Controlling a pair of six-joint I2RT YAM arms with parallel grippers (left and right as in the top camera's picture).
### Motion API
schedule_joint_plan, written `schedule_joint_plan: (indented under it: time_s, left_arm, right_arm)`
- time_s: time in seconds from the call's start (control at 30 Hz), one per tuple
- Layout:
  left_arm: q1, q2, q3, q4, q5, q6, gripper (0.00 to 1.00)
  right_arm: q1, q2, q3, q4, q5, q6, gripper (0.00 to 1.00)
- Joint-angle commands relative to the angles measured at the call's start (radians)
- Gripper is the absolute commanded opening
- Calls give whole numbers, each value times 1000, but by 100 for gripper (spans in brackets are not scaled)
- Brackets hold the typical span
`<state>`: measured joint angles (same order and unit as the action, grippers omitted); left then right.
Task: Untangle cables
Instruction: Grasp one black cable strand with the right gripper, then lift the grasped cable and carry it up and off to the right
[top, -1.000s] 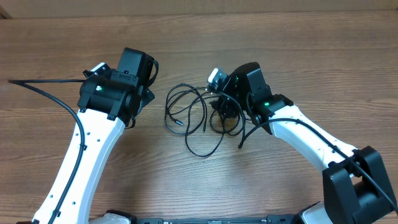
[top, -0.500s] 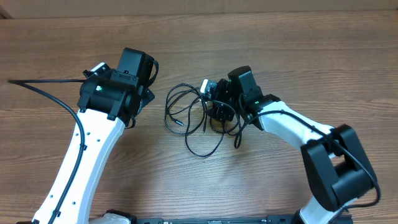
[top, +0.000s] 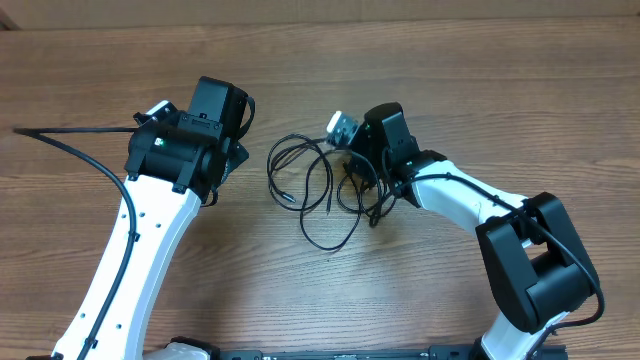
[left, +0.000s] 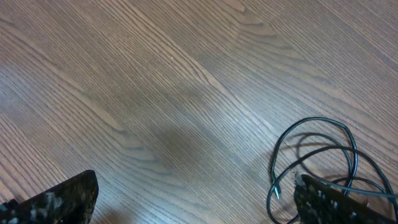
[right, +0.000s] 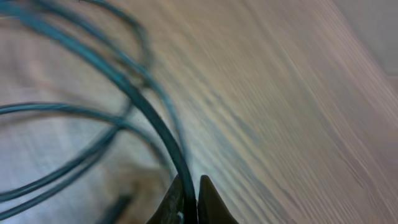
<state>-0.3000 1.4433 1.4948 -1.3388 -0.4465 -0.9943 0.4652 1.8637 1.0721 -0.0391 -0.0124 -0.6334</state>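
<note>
The cables (top: 328, 180) lie as a tangle of thin black loops on the wooden table between my two arms. My right gripper (top: 358, 168) is down at the tangle's right side. The right wrist view shows that gripper (right: 191, 190) shut, with one dark cable strand (right: 143, 106) pinched between its tips and more loops blurred off to the left. My left gripper (top: 243, 128) hovers left of the tangle, apart from it. Its jaws (left: 196, 199) stand wide open over bare wood, and a cable loop (left: 314, 121) with a small plug end (left: 273, 191) lies by its right finger.
A thick black wire (top: 70, 150) belonging to the left arm runs off toward the table's left edge. The right arm's elbow (top: 535, 260) stands at the lower right.
The right gripper came down into the tangle and shut on a cable strand. The loops by it shifted slightly. The left arm has not moved.
</note>
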Motion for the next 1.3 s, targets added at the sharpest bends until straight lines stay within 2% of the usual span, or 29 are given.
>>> schedule_joint_plan:
  time_s: [0.0, 0.1, 0.23, 0.6, 0.77, 1.03, 1.13, 1.27]
  left_arm:
    - [5, -5, 13, 1, -24, 8, 100]
    - [5, -5, 13, 2, -24, 8, 100]
    - [5, -5, 13, 2, -24, 8, 100]
    - [5, -5, 13, 1, -24, 8, 100]
    - [5, -5, 13, 1, -24, 8, 100]
    - [5, -5, 13, 1, -24, 8, 100]
    - [5, -5, 13, 1, -24, 8, 100]
    - [5, -5, 13, 2, -24, 8, 100]
  right_arm:
    - [-2, -73, 80, 8, 237, 221, 4]
    - [-2, -160, 117, 8, 341, 344, 4]
    - [-2, -290, 149, 13, 361, 400, 4]
    - [-2, -638, 176, 167, 363, 401, 4]
    - [-2, -713, 177, 169, 363, 401, 4]
    - [-2, -727, 177, 190, 363, 402, 4]
    - [-2, -726, 177, 123, 364, 409, 4]
    - [-2, -724, 176, -125, 358, 562, 4]
